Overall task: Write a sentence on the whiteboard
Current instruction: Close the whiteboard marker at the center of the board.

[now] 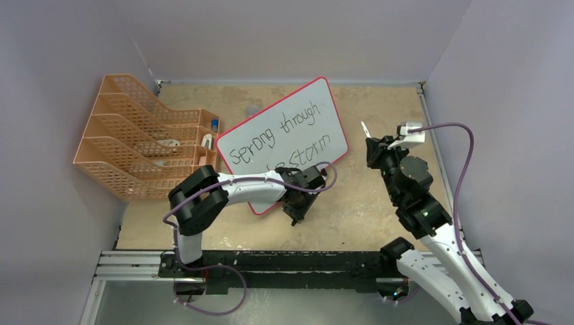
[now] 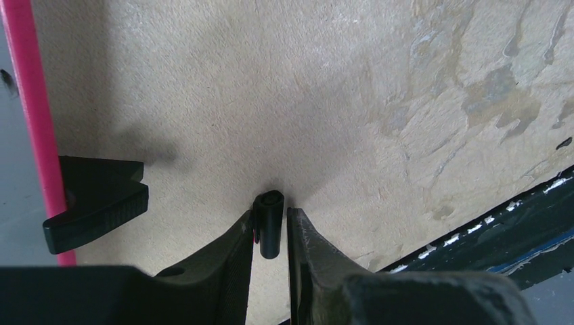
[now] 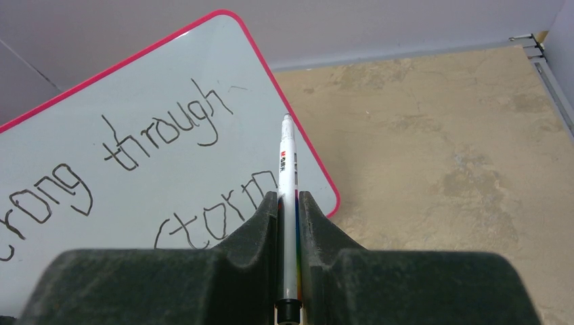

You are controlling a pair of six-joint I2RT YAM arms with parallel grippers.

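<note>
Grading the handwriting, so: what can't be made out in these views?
Top view: the sentence's second line starts hidden behind the left arm.
Right wrist: its first letters cut off by the left edge and the right hand.
Left wrist: the small black cylinder between the left hand's fingers, unidentifiable.

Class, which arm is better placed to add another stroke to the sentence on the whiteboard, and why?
Right. The right gripper is shut on the marker, its tip up beside the whiteboard. The left gripper sits off the board's near edge, flanking only a small black cap.
</note>
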